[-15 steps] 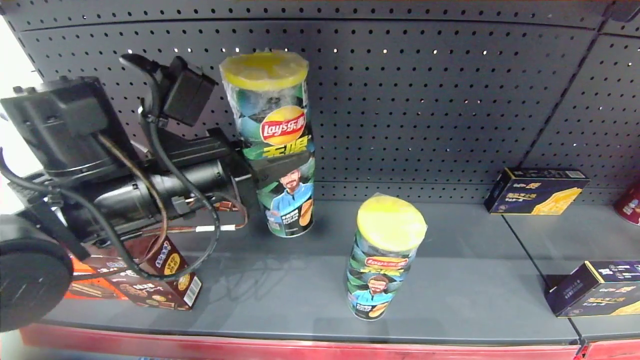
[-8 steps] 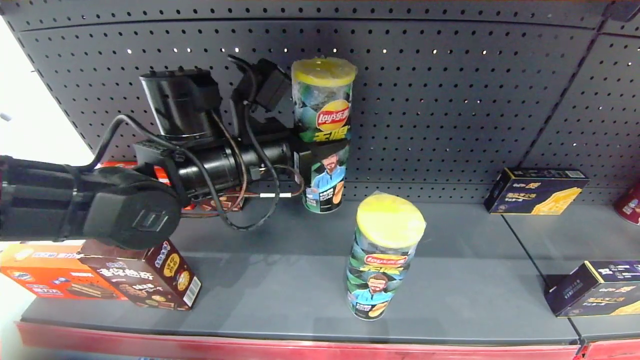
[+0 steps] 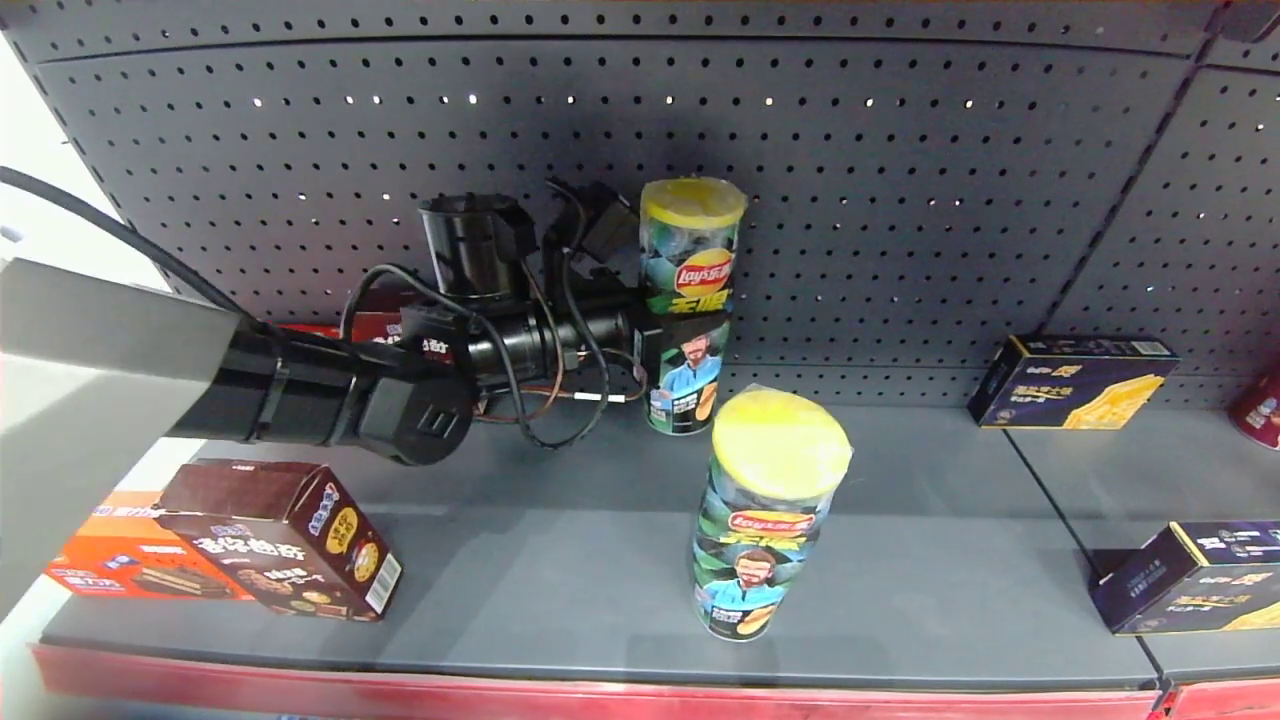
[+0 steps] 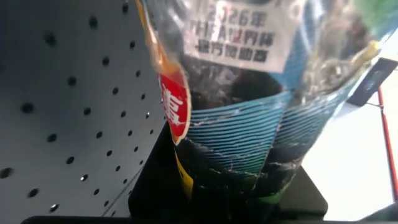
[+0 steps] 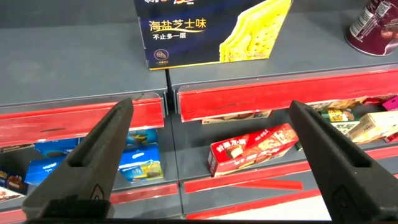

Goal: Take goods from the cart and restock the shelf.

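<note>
A tall chips can (image 3: 692,290) with a yellow lid stands upright at the back of the grey shelf (image 3: 560,560), close to the pegboard wall. My left gripper (image 3: 690,328) is shut on its middle, reaching in from the left. I cannot tell whether its base touches the shelf. In the left wrist view the can (image 4: 239,118) sits right between the dark fingers (image 4: 161,186). A second, matching can (image 3: 770,510) stands free in front of it, nearer the shelf edge. My right gripper (image 5: 217,165) hangs open with nothing in it, lower down, facing red-edged shelves.
A brown box (image 3: 285,540) and an orange box (image 3: 105,565) lie at the shelf's front left. Dark blue boxes (image 3: 1075,380) (image 3: 1190,575) lie in the bay to the right. Bare shelf lies between the cans and the brown box. Below are a red box (image 5: 255,149) and blue packs (image 5: 140,165).
My left arm has carried the can to the right and back towards the pegboard, and lower, to behind the front can. The front can and boxes have stayed put.
</note>
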Motion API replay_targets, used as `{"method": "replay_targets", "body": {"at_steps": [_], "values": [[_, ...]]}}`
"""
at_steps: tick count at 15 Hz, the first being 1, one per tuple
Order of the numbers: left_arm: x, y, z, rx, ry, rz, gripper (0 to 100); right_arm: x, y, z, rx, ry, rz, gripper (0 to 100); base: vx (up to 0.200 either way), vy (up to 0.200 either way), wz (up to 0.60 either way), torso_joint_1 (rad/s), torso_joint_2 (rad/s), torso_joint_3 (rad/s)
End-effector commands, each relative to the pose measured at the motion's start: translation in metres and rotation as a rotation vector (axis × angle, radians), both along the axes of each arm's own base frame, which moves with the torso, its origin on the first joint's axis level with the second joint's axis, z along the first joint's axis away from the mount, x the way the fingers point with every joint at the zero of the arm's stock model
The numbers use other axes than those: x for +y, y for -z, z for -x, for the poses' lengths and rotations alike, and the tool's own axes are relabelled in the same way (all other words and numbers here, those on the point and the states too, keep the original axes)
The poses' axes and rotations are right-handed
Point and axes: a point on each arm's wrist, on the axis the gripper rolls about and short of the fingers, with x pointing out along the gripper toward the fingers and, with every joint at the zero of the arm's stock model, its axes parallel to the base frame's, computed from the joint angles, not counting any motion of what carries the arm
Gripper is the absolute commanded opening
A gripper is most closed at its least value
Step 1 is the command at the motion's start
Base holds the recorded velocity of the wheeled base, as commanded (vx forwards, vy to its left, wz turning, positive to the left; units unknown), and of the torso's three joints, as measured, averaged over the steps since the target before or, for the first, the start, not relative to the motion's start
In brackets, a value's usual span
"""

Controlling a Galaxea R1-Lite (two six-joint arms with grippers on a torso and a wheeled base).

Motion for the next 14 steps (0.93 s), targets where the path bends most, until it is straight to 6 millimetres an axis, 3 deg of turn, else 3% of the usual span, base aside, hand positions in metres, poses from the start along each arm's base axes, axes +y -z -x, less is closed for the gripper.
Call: {"method": "replay_targets", "body": {"at_steps": [1,14], "values": [[-0.005,0.017,-0.013,0.021,-0.003,-0.011,0,0.000,0.000,0.000,0.004,0.000,0.000,100,0.000,0.000,0.00,0.000,0.00,0.000],[-0.021,0.051,-0.040,0.017,0.004,-0.010,0,0.000,0.000,0.000,0.003,0.000,0.000,100,0.000,0.000,0.00,0.000,0.00,0.000]]}}
